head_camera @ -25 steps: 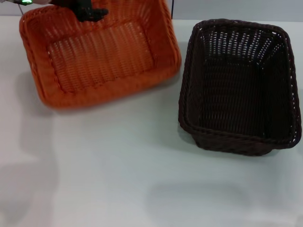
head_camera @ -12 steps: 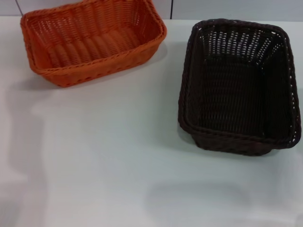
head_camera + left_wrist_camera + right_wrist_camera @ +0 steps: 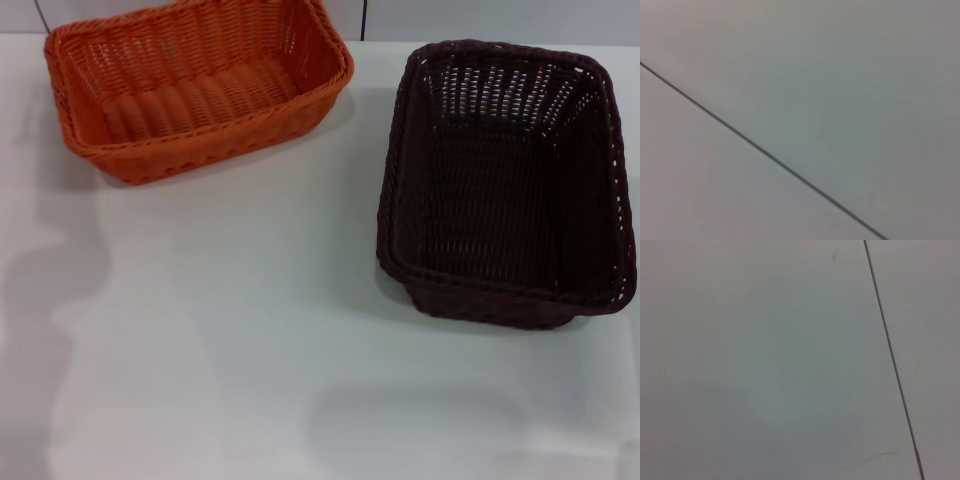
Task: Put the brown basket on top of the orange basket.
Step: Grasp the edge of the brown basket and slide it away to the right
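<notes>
The orange basket (image 3: 197, 88) had just settled flat, left gripper gone from view, grip state unknowable; brown basket (image 3: 506, 184) sat untouched, unstacked.

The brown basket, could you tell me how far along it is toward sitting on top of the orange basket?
Nothing looks done yet: the brown basket rests on the white table, on the robot's right, apart from the orange basket at the far left. Nothing is in hand: neither gripper appears in the head view, and both wrist views show only plain surface. Grasping, lifting and stacking the brown basket all remain.
</notes>
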Controlling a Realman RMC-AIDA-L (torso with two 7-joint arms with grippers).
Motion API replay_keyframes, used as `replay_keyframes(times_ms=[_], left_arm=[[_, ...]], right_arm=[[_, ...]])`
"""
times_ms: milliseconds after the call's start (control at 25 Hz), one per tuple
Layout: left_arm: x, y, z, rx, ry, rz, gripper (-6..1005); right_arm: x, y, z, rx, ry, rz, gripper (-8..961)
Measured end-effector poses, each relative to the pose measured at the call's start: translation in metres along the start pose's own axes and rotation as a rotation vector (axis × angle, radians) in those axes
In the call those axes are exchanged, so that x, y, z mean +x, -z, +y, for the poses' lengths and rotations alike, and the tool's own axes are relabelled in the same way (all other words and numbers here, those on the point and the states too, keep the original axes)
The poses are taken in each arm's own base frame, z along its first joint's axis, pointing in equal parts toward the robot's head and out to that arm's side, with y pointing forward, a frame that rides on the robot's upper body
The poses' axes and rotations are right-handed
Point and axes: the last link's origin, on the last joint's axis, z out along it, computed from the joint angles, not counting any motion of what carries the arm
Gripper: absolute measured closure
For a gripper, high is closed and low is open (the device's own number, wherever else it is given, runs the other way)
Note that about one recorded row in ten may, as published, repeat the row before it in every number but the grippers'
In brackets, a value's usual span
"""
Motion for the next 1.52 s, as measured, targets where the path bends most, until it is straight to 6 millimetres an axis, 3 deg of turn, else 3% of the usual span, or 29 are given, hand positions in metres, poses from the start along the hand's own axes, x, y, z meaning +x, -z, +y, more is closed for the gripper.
replay_keyframes(times_ms=[120, 400, 640, 1200, 1400, 1520], left_arm=[[-0.002, 0.013, 0.001, 0.022, 0.063, 0.032, 301], [-0.023, 0.055, -0.008, 0.097, 0.414, 0.221, 300], [-0.045, 0.071, -0.002, 0.076, 0.576, 0.224, 299], [-0.081, 0.109, 0.015, 0.070, 0.658, 0.212, 298], [-0.110, 0.130, 0.019, 0.039, 0.800, 0.119, 297], [-0.136, 0.155, 0.035, -0.023, 0.744, -0.012, 297]], right_arm=[[0.000, 0.000, 0.000, 0.001, 0.001, 0.001, 152], [0.000, 0.004, -0.003, 0.008, -0.001, 0.000, 152], [0.001, 0.008, -0.004, 0.016, -0.004, 0.003, 152], [-0.005, 0.015, 0.004, -0.030, 0.006, -0.052, 152], [-0.018, 0.025, 0.014, -0.108, 0.025, -0.156, 152], [-0.031, 0.018, 0.047, -0.290, -0.022, -0.160, 153]])
